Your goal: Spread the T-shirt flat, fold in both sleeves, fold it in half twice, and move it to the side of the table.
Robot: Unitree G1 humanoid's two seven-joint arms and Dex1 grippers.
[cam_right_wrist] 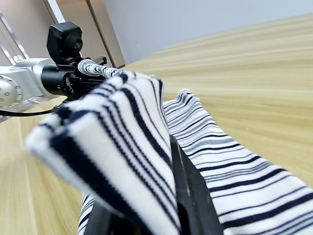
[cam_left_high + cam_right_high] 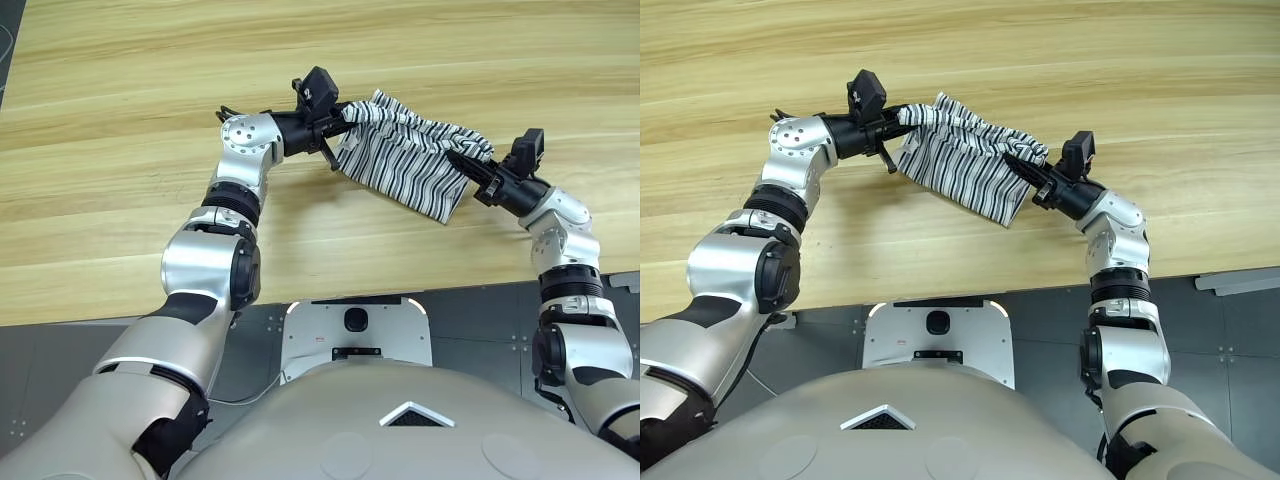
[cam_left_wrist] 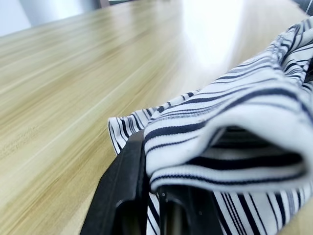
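T-shirt [image 2: 405, 165]: striped, bunched into a compact panel several layers thick. It is at the table, with the two grippers holding its folded-over edge. The top edge sags a little in the middle. The lower edge sits at or just above the wood; cannot tell if it touches.

Left gripper [image 2: 348, 114]: clamped on the upper left corner, hem rolled over one finger. Right gripper [image 2: 470, 166]: clamped on the upper right corner, cloth draped over its finger.

Step, as I read it: the shirt is being folded in half into a smaller panel.

To do it well:
- Draw the grippers apart until the top edge runs taut.
- Make sure the lower edge is on the wood.
- Lower the held edge so the layers stack flat rather than bunch.
- Release only once the held edge is down.

Risks: the thick hem slipping from a pinch; layers bunching together.
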